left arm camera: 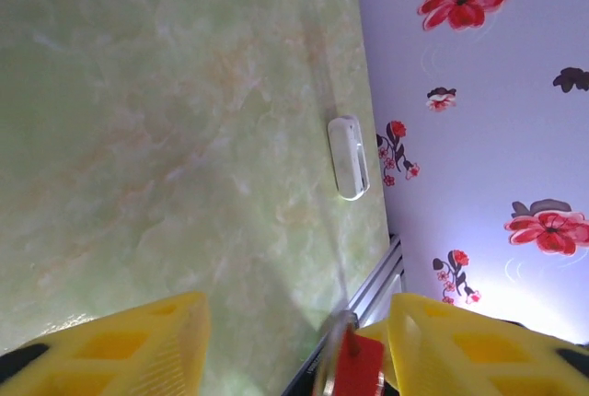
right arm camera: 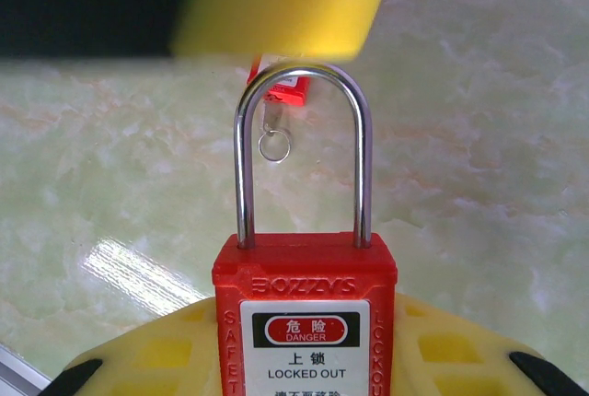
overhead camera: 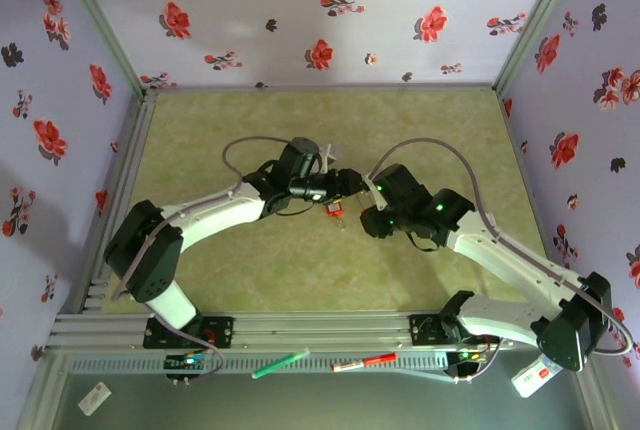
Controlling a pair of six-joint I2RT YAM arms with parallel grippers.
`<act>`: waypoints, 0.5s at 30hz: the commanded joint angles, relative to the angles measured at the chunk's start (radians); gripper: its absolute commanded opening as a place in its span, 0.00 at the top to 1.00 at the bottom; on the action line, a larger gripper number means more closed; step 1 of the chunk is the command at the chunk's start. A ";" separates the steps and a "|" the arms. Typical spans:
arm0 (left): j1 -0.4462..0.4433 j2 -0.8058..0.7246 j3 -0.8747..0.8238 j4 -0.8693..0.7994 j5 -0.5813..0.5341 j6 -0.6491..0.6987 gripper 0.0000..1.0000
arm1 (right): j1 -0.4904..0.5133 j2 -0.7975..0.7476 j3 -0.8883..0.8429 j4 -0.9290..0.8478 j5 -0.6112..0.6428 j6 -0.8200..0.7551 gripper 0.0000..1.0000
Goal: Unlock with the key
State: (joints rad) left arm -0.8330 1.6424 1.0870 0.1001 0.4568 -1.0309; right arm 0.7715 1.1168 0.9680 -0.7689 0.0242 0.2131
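In the top view the left arm (overhead camera: 200, 215) reaches from the lower left of the frame toward the middle of the green marbled table (overhead camera: 250, 280). The left gripper (overhead camera: 350, 183) ends just left of centre, tip to tip with the right gripper (overhead camera: 372, 212), which comes in from the lower right.

In the left wrist view the left gripper (left arm camera: 299, 313) has its yellow fingers (left arm camera: 138, 341) at the bottom corners of the frame, standing apart. The red padlock (left arm camera: 357, 366) sits between them at the bottom edge, close against the right-hand finger and clear of the left-hand one. I cannot tell whether it touches that finger. Further up, right of centre, a small white block (left arm camera: 348, 157) lies on the table beside the flowered wall (left arm camera: 488, 138).

In the right wrist view the right gripper (right arm camera: 304, 322) is clamped on the red padlock (right arm camera: 304, 272), which fills the lower middle of the frame, upright, label toward the camera. Its steel shackle (right arm camera: 363, 157) rises to the centre with both legs seated in the body. Through the shackle's arch, at upper centre, the key (right arm camera: 283, 92) lies on the table with its small ring below it. It sits just under a blurred yellow finger (right arm camera: 276, 0) across the top edge.
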 commanded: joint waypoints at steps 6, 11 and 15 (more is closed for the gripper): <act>-0.025 0.037 -0.035 0.123 0.038 -0.081 0.61 | 0.008 0.009 0.033 0.008 0.007 0.021 1.00; -0.029 0.042 -0.051 0.163 0.043 -0.103 0.71 | 0.008 0.015 0.031 0.005 0.008 0.027 1.00; -0.029 0.032 -0.058 0.174 0.051 -0.110 0.80 | 0.008 0.016 0.027 0.006 0.012 0.037 1.00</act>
State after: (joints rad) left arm -0.8577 1.6711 1.0454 0.2401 0.4892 -1.1271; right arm 0.7723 1.1336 0.9718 -0.7815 0.0235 0.2226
